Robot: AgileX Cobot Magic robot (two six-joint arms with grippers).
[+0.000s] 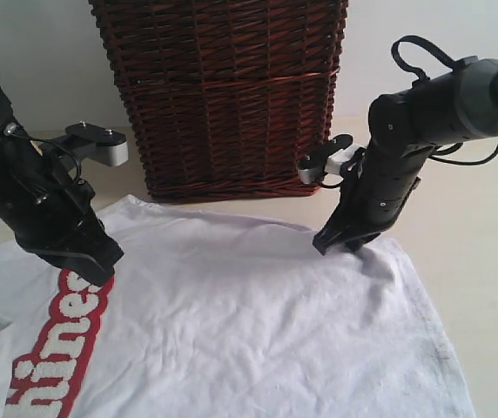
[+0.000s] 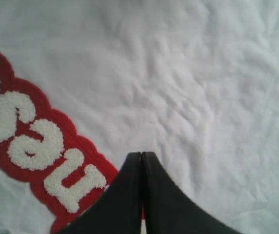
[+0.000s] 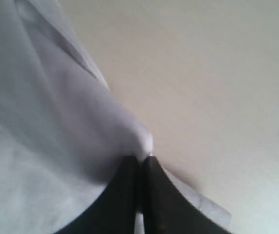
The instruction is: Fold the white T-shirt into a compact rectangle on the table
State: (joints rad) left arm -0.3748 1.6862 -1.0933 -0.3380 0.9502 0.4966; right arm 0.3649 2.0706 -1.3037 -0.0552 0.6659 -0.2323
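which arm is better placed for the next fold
Likely right: the right pincer is shut on a tented-up edge of the white T-shirt over the table. The left pincer is shut over flat cloth by the red lettering.

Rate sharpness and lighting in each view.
Exterior view: even, soft light, shirt clear, faint shadow beneath the right fingers. Left wrist view: lettering sharp, left fingers dark and blurred. Right wrist view: hazy throughout, table washed out, shirt fold out of focus.

Bright, soft, even light; faint shadows. Wrist views soft, fingers (image 3: 122, 200) out of focus; white T-shirt (image 1: 258, 313) slightly washed out.
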